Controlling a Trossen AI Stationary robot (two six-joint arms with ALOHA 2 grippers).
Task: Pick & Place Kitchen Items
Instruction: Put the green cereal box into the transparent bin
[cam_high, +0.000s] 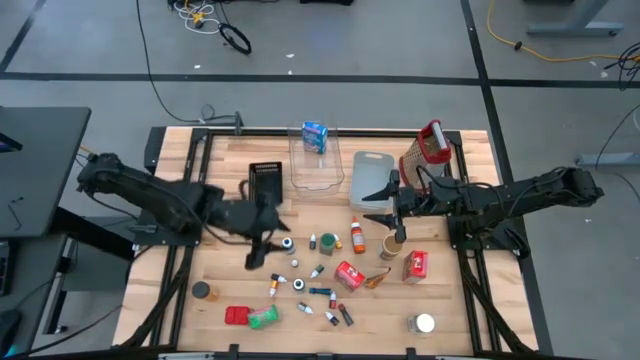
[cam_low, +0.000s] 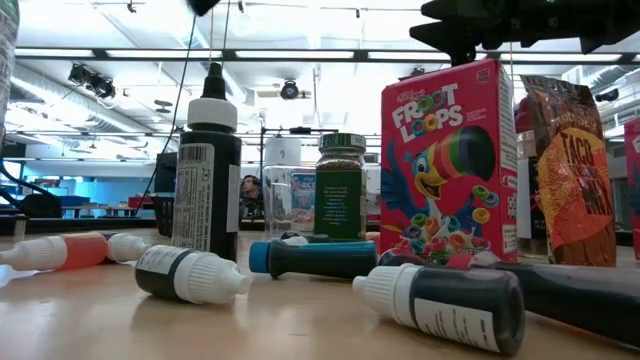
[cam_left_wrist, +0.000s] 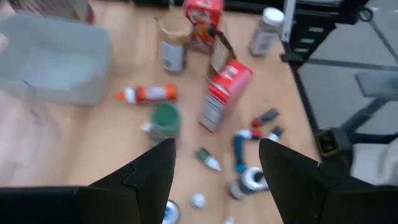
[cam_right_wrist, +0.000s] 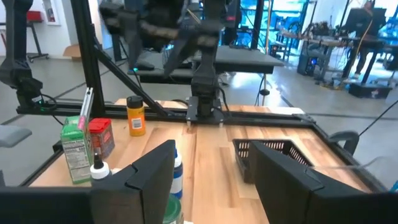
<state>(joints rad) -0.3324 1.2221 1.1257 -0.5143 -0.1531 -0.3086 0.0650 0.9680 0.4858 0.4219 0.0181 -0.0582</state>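
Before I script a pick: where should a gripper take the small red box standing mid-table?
Judging from above, grip the red box across its narrow sides, coming straight down. It stands upright and angled, so turn the wrist to match; the brown scrap crowds one end.

Small boxes, bottles, jars (cam_high: 340, 275) scattered across the wooden tabletop; none held

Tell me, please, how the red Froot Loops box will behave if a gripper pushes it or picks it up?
The Froot Loops box stands upright on a narrow base in the low view, so a push near its top would probably tip it. It looks like thin cardboard, likely light and easy to dent under a hard squeeze. Its flat sides should not roll.
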